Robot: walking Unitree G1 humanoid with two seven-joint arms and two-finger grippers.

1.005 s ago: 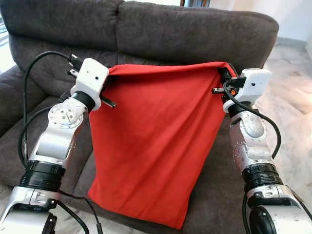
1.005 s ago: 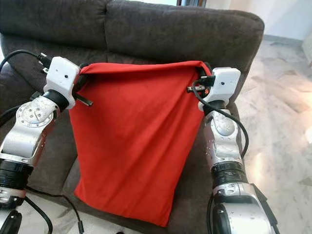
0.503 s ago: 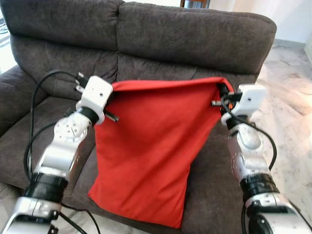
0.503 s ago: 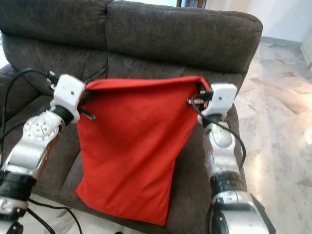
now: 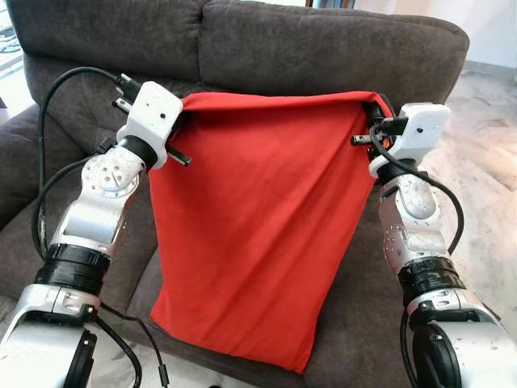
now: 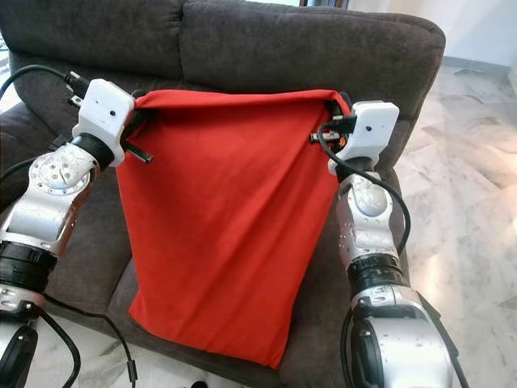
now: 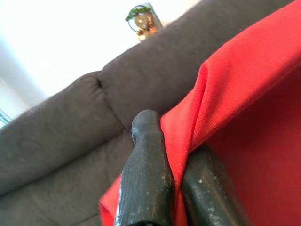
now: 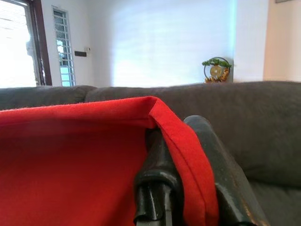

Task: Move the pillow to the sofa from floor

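A flat red pillow (image 5: 254,226) hangs upright in front of the dark grey sofa (image 5: 323,56), held by its two top corners. My left gripper (image 5: 179,117) is shut on the pillow's top left corner; in the left wrist view the red cloth (image 7: 244,94) is pinched between the black fingers (image 7: 146,179). My right gripper (image 5: 373,109) is shut on the top right corner, with the red edge (image 8: 183,141) folded between its fingers (image 8: 157,179). The pillow's lower edge (image 6: 202,343) hangs over the front of the sofa seat.
The sofa's seat cushion (image 5: 363,323) and backrest (image 6: 307,40) lie behind the pillow, an armrest (image 5: 16,162) on the left. Pale marble floor (image 6: 468,194) spreads to the right. Black cables (image 5: 48,121) loop off my left arm.
The view has shifted. Both grippers have lifted the pillow's top edge higher against the sofa backrest, after it dipped half a second ago. Both keep hold of their corners.
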